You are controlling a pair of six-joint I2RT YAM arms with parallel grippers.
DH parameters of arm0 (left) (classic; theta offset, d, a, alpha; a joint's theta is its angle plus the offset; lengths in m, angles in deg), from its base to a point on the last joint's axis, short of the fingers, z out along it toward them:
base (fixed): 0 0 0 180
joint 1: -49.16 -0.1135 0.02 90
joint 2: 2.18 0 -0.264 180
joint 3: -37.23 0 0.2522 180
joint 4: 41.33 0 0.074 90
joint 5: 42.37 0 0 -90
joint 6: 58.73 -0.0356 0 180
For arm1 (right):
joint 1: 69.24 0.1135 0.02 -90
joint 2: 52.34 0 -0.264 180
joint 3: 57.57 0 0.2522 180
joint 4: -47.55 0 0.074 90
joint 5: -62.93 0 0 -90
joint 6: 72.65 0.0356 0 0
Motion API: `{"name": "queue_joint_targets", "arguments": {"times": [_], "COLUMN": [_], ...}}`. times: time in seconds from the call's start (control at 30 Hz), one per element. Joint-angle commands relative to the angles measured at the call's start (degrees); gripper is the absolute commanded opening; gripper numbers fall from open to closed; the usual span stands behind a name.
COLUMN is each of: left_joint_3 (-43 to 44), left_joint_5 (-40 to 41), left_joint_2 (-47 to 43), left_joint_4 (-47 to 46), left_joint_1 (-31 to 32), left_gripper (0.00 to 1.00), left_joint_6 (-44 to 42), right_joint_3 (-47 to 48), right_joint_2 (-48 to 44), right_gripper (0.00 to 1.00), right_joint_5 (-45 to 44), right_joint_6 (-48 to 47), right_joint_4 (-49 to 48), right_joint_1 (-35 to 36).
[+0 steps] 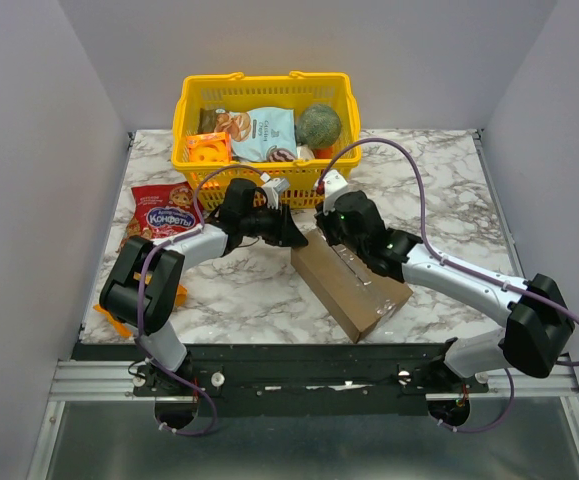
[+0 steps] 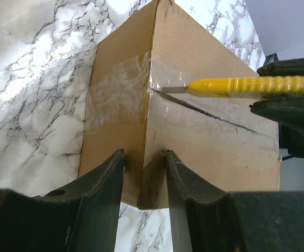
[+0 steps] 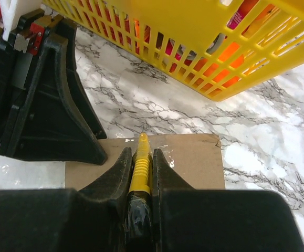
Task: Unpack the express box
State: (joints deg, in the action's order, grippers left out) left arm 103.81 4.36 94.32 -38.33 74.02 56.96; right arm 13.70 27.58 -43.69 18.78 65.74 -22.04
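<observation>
The express box (image 1: pixel 354 285), a brown carton with a taped seam, lies flat on the marble table in front of the arms. My right gripper (image 1: pixel 331 228) is shut on a yellow utility knife (image 3: pixel 140 170). In the left wrist view the knife (image 2: pixel 246 86) has its blade tip on the tape at the far end of the box (image 2: pixel 204 131). My left gripper (image 2: pixel 144 157) has its fingers narrowly apart, one on each side of the box's end edge near a corner and touching the cardboard. The box also shows in the right wrist view (image 3: pixel 194 157).
A yellow shopping basket (image 1: pixel 191 115) with packets and a green ball stands at the back, close beyond both grippers, and shows in the right wrist view (image 3: pixel 194 31). A red candy bag (image 1: pixel 159 212) lies at the left. An orange item (image 1: pixel 112 318) sits by the left front edge.
</observation>
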Motion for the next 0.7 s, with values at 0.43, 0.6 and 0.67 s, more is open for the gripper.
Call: {"name": "queue_joint_targets", "arguments": {"times": [0.43,0.6,0.67], "left_joint_3": [0.2,0.1,0.1], "left_joint_5": [3.5,3.6,3.6], "left_joint_2": [3.2,3.2,3.1], "left_joint_4": [2.9,2.9,2.9], "left_joint_1": [0.0,0.0,0.0], "left_gripper": [0.44,0.43,0.43], "left_joint_6": [-1.4,-1.4,-1.4], "right_joint_3": [0.0,-0.5,-0.7], "right_joint_2": [0.9,1.1,1.1], "right_gripper": [0.00,0.00,0.00], "right_joint_5": [-1.4,-1.7,-1.8], "right_joint_6": [-0.4,0.3,0.2], "right_joint_4": [-3.2,-2.2,-2.2], "right_joint_1": [0.3,0.3,0.3]}}
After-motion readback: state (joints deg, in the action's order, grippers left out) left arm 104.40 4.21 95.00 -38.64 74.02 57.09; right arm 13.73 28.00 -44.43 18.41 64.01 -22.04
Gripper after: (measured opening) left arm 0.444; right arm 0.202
